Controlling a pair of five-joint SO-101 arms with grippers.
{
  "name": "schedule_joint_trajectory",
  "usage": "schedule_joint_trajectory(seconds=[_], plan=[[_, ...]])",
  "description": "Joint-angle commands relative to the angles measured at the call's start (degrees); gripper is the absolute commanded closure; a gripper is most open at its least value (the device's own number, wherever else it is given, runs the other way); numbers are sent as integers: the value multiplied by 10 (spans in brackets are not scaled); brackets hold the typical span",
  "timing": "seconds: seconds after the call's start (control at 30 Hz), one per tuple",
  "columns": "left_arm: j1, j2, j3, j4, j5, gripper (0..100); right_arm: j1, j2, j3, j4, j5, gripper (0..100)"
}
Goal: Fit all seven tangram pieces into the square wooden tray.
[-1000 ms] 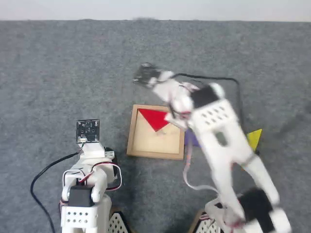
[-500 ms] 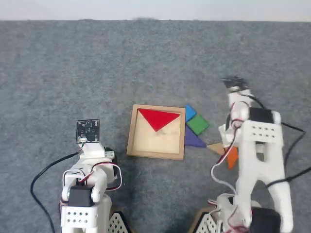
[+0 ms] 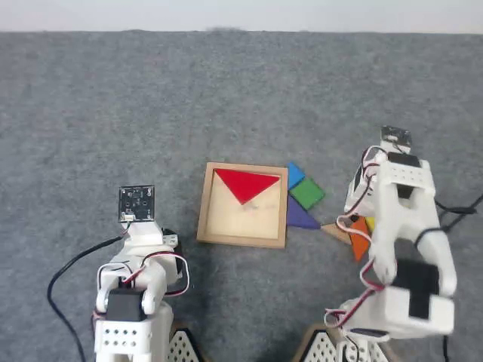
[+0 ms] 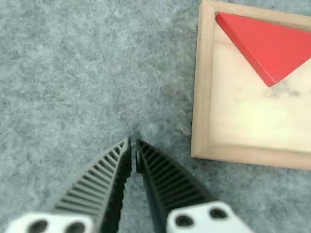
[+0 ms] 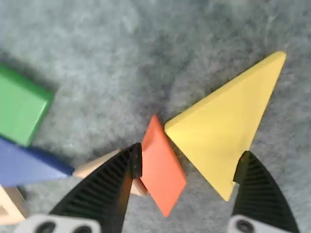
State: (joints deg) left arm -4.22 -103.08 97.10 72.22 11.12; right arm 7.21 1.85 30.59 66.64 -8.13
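The square wooden tray lies mid-table with a red triangle in its far corner. Right of it lie a blue piece, a green square, a purple triangle, a tan triangle and an orange piece. My right arm stands over the orange piece. My right gripper is open and low, straddling the orange piece and a yellow triangle. My left gripper is shut and empty on the carpet beside the tray's rim.
Grey carpet covers the table. The left arm stands near the front, left of the tray, with a black cable trailing off it. The green square and tan triangle lie close beside the right gripper.
The right arm has swung from over the tray's far edge out to the right and come down over the orange and yellow pieces. The left arm has not moved.
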Motion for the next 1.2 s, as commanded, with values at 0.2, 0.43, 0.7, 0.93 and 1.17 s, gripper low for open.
schedule_joint_trajectory(seconds=[0.2, 0.43, 0.7, 0.93, 1.17], plan=[[-4, -11, -7, 1, -6, 986, 88, 103, -105, -34, -54, 703], [-4, -11, -7, 1, -6, 986, 130, 137, -120, -44, -7, 705], [-4, -11, -7, 1, -6, 986, 130, 137, -121, -42, -5, 850], [-4, -11, -7, 1, -6, 986, 130, 120, -143, -14, -5, 940], [-4, -11, -7, 1, -6, 986, 87, 36, -146, 38, 11, 941]])
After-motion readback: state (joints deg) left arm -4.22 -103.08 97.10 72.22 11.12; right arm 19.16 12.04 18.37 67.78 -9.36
